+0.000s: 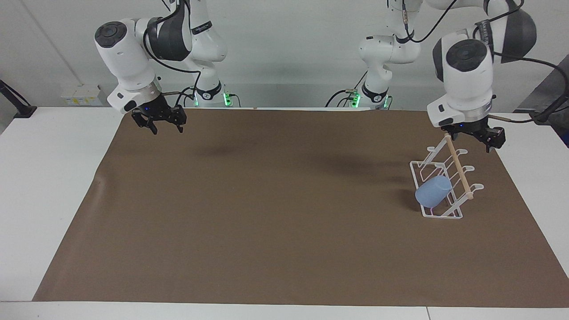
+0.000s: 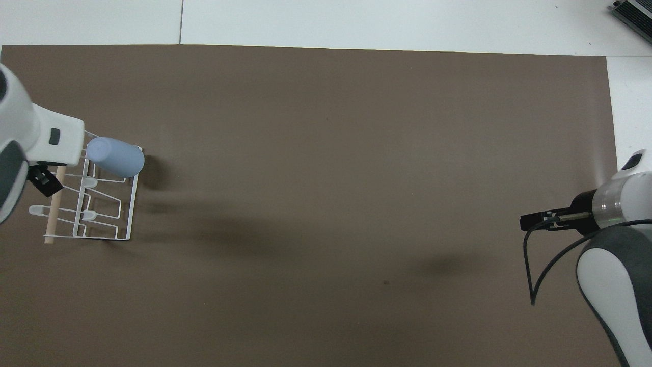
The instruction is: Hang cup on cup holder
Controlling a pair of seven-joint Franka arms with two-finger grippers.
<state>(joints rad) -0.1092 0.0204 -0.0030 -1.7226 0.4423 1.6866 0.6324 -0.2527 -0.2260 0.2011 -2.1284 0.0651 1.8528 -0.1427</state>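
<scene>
A small light blue handleless plastic tumbler, the cup (image 1: 433, 191), is hanging tilted on a slanted prong of the white wire rack with a rectangular base frame and a light wooden dowel, the cup holder (image 1: 444, 184). Its closed bottom is pointing up and toward the dowel (image 1: 458, 166), and it is sitting on the prong at the end of the rack farthest from the robots. The cup holder is standing on the brown paper sheet (image 1: 275, 204) that is covering the white counter (image 1: 44, 178), near the left arm's end of that sheet.

The left gripper (image 1: 475, 135) is hanging in the air high above the cup holder, touching neither rack nor cup. It is holding nothing; its fingers are parted.

The right arm is waiting at the right arm's end of the sheet, well apart from the cup holder. The right gripper (image 1: 159, 121) is hovering above the brown sheet with its fingers spread and nothing between them.

No writing can be read on cup or cup holder.
</scene>
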